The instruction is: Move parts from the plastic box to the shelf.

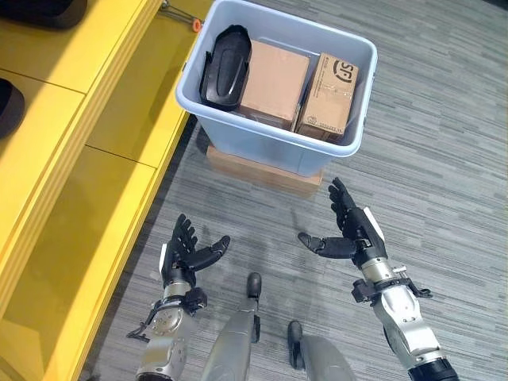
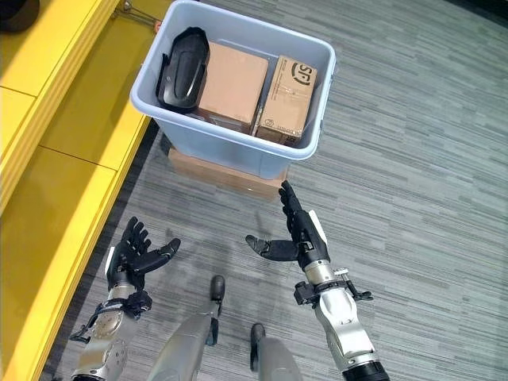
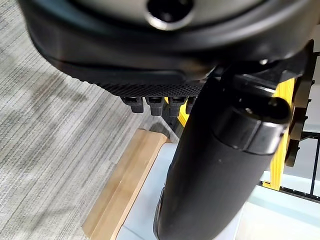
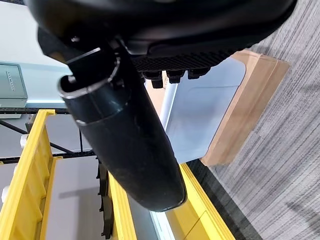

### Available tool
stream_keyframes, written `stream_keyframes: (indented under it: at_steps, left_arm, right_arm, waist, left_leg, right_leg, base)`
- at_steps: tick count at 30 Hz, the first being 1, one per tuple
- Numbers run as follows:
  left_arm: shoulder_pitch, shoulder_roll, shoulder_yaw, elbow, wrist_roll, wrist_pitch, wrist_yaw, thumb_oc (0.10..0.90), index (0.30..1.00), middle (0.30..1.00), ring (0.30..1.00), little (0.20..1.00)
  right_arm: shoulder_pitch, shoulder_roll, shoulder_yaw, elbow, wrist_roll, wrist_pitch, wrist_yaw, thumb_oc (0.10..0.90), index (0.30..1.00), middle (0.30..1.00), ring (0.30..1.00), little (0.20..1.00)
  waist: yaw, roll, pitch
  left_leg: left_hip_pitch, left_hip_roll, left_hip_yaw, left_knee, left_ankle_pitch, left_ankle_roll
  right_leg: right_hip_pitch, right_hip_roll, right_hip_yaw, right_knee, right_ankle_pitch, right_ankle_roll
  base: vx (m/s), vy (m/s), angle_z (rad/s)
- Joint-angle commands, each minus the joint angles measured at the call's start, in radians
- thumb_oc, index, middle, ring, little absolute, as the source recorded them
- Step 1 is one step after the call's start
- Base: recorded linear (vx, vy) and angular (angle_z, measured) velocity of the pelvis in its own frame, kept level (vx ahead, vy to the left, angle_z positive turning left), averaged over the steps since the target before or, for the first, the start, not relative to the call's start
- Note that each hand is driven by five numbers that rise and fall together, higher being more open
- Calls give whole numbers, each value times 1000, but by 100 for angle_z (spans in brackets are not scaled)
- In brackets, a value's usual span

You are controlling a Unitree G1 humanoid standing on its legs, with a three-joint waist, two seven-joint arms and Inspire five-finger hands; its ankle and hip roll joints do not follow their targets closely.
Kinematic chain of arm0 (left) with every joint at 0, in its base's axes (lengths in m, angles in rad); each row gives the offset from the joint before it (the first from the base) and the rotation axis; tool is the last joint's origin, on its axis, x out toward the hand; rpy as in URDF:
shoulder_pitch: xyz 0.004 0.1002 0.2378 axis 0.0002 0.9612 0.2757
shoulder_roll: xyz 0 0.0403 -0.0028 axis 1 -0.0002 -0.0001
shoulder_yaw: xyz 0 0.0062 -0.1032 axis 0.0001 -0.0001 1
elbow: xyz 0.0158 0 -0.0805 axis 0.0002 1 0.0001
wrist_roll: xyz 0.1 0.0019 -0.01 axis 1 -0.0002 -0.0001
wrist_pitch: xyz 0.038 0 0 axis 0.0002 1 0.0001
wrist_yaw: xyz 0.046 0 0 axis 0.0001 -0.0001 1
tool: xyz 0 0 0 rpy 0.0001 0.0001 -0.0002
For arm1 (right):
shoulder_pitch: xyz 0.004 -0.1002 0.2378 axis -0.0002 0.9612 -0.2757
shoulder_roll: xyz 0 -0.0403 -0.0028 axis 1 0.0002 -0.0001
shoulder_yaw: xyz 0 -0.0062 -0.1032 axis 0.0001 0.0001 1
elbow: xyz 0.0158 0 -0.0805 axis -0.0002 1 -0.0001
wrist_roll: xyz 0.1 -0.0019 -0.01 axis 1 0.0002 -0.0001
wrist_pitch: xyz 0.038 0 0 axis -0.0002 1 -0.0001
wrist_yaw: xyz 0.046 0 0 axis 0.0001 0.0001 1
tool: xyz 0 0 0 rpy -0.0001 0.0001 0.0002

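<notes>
On the near side of the plastic box [image 1: 262, 135], both hands are held above the grey carpet floor [image 1: 444, 175], palms turned toward each other. The left hand [image 1: 181, 252] is seen with fingers spread and relaxed, nothing held in it. The right hand [image 1: 353, 230] is likewise seen with straight fingers and the thumb extended inward, also holding nothing. The right hand is noted nearer the box than the left, and neither hand touches the box.

The box is a pale blue-grey tub with a rolled rim, and it is set on a flat cardboard box [image 1: 262, 171] that projects from under its near side. Three parts are counted inside the box. One black moulded part [image 1: 226, 65] is stood on edge against the wall of the box nearest the shelf. One plain brown carton [image 1: 274, 83] is placed just beside it, in the middle of the box. One printed brown carton [image 1: 329, 97] is placed against the box wall farthest from the shelf, touching the plain carton.

The yellow shelf [image 1: 87, 135] is observed alongside the box on the robot's left, with two dark objects [image 1: 9, 107] partly seen on it.
</notes>
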Motion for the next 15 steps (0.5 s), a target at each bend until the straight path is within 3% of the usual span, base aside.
stream_keyframes:
  at_steps: [1,2,3,7,9,11,12,13,15]
  left_arm:
    - [3,75,16,-133,43,-78,13,900,1000,1000,1000,1000]
    - [10,73,20,-138,37,-79,8,900,1000,1000,1000,1000]
    - [24,65,27,-138,24,-82,-1,900,1000,1000,1000,1000]
    - [33,62,34,-114,23,-83,-9,900,1000,1000,1000,1000]
    - [32,58,35,-108,24,-83,-14,900,1000,1000,1000,1000]
    - [36,58,33,-106,28,-85,-14,900,1000,1000,1000,1000]
    - [36,52,35,-100,27,-87,-16,900,1000,1000,1000,1000]
    - [37,37,25,-101,25,-87,-23,900,1000,1000,1000,1000]
    - [37,28,21,-103,25,-88,-21,900,1000,1000,1000,1000]
  right_arm:
    - [-36,9,-2,-99,-23,-83,3,900,1000,1000,1000,1000]
    - [-41,9,3,-94,-35,-80,0,900,1000,1000,1000,1000]
    - [-51,9,5,-79,-27,-81,1,900,1000,1000,1000,1000]
    - [-62,4,6,-70,-32,-84,-2,900,1000,1000,1000,1000]
    - [-56,2,-1,-81,-42,-86,-6,900,1000,1000,1000,1000]
    - [-50,0,-7,-85,-46,-85,-6,900,1000,1000,1000,1000]
    - [-43,0,-10,-94,-47,-85,-1,900,1000,1000,1000,1000]
    - [-34,-2,-19,-96,-58,-86,-8,900,1000,1000,1000,1000]
    - [-34,-6,-26,-99,-54,-87,-12,900,1000,1000,1000,1000]
  waist:
    - [13,30,-26]
    - [18,32,-27]
    - [22,29,-25]
    - [26,26,-20]
    - [25,27,-21]
    - [19,25,-19]
    - [26,15,-26]
    - [23,2,-42]
    - [17,6,-51]
  left_leg:
    - [76,98,12,-1,-71,-51]
    - [95,106,22,-11,-77,-57]
    - [120,113,35,-25,-82,-76]
    - [157,122,63,-53,-98,-103]
    - [176,126,68,-56,-111,-118]
    - [187,120,67,-59,-114,-117]
    - [200,110,70,-73,-115,-121]
    - [209,92,70,-87,-122,-124]
    - [209,96,63,-83,-126,-127]
  right_leg:
    - [61,-105,-193,-221,170,32]
    - [55,-129,-229,-294,146,24]
    - [61,-145,-257,-477,137,19]
    - [51,-218,-290,-768,283,68]
    - [43,-265,-301,-838,347,93]
    - [47,-263,-280,-836,362,97]
    - [70,-257,-305,-854,345,95]
    - [82,-265,-319,-862,386,105]
    - [84,-264,-342,-846,378,106]
  base:
    - [128,104,4]
    - [172,24,-38]
    - [150,-26,-52]
    - [122,-83,-44]
    - [166,-117,-14]
    - [115,-62,13]
    - [195,-88,23]
    - [269,-129,23]
    - [176,-95,19]
